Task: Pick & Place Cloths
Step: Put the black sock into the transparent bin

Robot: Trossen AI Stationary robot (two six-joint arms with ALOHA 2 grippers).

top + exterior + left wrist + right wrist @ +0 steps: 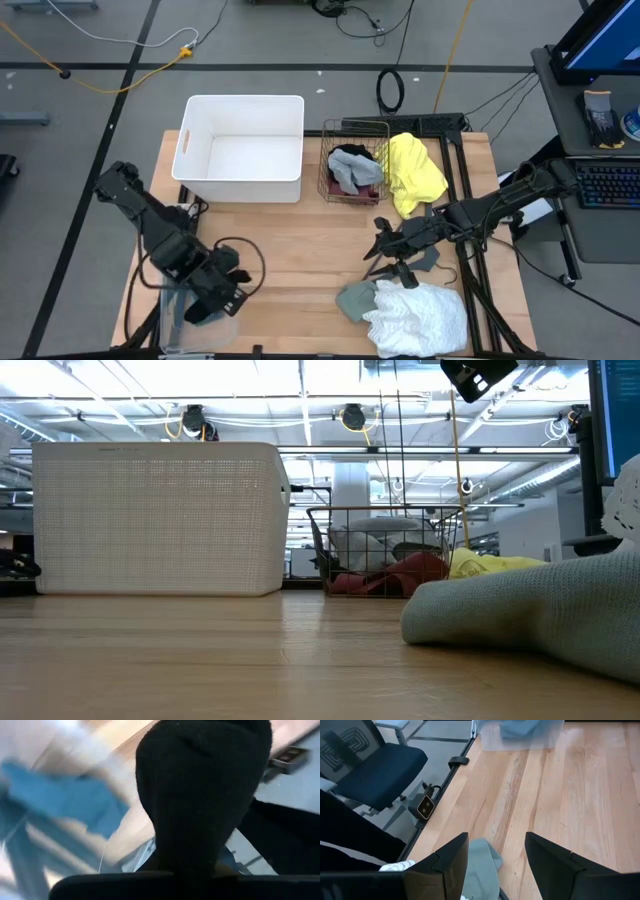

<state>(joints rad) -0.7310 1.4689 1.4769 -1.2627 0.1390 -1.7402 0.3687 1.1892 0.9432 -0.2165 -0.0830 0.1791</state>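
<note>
Black cloth [200, 805] gripped by left pincer [215, 290], apparently over clear tub [195, 315], right pincer [385, 250] open above grey-green cloth [355, 298].

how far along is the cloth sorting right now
Looks early to midway. A blue cloth already lies in the clear container at the table's front-left corner. The left gripper holds a black cloth over that container. The right gripper hangs open above the grey-green cloth. That cloth, the white frilly cloth and the yellow cloth remain.
</note>
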